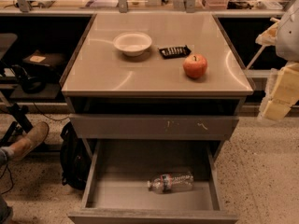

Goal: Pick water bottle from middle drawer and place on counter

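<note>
The water bottle (pixel 170 182) lies on its side on the floor of the open middle drawer (pixel 117 192), toward the front right, cap pointing left. The counter (pixel 154 73) is above it, glossy and beige-grey. My gripper (pixel 279 97) shows as pale blocky parts at the right edge of the view, level with the counter's front edge. It is well above and to the right of the bottle and holds nothing that I can see.
On the counter stand a white bowl (pixel 132 43), a black packet (pixel 174 52) and a red apple (pixel 195 66). A shut grey drawer front with pale scratches (pixel 154 126) is above the open drawer. A black backpack (pixel 72 157) and a person's shoe (pixel 29 140) are at the left.
</note>
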`<state>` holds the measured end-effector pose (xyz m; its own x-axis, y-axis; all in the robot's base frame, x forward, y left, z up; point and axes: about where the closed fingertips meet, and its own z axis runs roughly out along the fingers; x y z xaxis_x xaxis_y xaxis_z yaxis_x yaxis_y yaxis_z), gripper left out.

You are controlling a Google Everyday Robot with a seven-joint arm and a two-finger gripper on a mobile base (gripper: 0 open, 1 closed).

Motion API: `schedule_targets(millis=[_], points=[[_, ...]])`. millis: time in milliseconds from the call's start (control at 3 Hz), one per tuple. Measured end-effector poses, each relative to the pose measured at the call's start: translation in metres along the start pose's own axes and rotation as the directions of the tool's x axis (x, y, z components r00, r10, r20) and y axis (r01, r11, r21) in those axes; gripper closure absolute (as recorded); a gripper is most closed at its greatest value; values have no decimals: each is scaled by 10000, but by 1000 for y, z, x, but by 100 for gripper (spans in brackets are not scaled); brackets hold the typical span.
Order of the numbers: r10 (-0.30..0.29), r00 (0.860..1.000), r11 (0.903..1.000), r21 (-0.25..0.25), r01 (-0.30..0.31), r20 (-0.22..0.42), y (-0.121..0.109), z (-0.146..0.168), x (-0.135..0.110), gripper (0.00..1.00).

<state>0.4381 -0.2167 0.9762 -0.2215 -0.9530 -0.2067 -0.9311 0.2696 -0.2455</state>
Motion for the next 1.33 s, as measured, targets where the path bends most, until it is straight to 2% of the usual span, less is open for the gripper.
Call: schedule_targets(millis=[333,667,1000,1333], points=[[0,10000,10000,0,0,0,0,0,0,0],[-108,9996,9999,69,106,271,10,7,2,0],[-359,9941,9990,283,332,1025,41,23,4,0],[-241,9780,9990,411,159,2074,81,59,8,0]])
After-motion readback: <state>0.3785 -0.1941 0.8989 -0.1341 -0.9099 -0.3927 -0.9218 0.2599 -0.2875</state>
